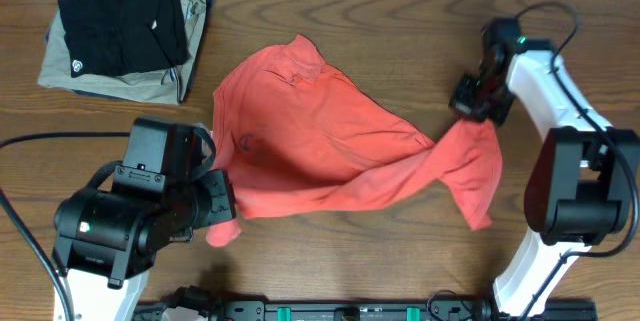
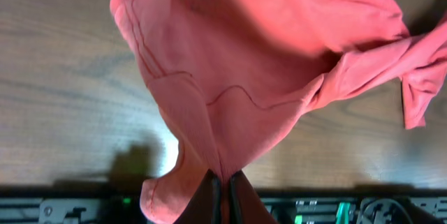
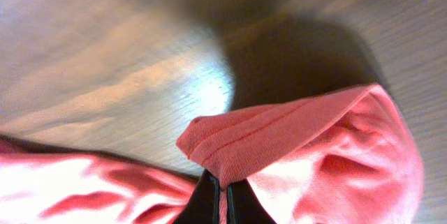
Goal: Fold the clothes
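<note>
**Fig. — Red-orange T-shirt (image 1: 330, 151) held at two points on the wooden table (image 1: 330, 271).**

The left gripper (image 2: 224, 192) is pinched fully closed on a bunched fold at the shirt's near-left edge. The right gripper (image 3: 223, 199) is likewise clamped on a hemmed edge at the far right end. The body lies crumpled mid-table between them. The cotton appears light, limp and not slippery — likely to drape and wrinkle rather than keep shape. Hems, seams and corners look the best holds, drawn apart to flatten it before folding.
</note>
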You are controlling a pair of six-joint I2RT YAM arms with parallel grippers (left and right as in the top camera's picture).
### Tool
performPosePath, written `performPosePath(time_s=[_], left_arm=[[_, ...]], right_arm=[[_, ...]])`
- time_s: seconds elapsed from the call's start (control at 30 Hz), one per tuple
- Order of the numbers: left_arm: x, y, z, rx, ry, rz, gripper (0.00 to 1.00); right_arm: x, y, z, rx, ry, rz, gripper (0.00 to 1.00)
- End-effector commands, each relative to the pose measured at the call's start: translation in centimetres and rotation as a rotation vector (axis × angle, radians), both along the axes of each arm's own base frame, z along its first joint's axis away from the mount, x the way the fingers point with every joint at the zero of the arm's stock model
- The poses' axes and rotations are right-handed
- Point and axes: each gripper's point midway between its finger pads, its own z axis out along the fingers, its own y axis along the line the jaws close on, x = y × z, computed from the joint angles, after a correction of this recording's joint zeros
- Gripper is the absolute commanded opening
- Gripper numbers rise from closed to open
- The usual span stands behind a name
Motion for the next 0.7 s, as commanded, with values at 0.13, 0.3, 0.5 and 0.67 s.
performPosePath(time_s=[0.13, 0.3, 0.5, 0.67], left_arm=[[4.1, -0.8, 4.7, -0.044, -0.23, -0.006, 0.06], [6.1, -1.2, 13.8, -0.068, -0.475, -0.045, 0.06], [4.6, 0.2, 22.2, -0.057, -0.654, -0.006, 0.06], [3.8, 0.3, 18.1, -0.024, -0.468, -0.013, 0.06]], right_arm=[[4.8, -3.3, 14.8, -0.041, -0.296, 0.015, 0.01], [3.6, -7.1, 25.4, -0.093, -0.472, -0.031, 0.01], [-2.7, -11.6, 34.6, -0.132, -0.659, -0.069, 0.01], [-5.2, -11.9, 36.1, -0.118, -0.695, -0.092, 0.01]])
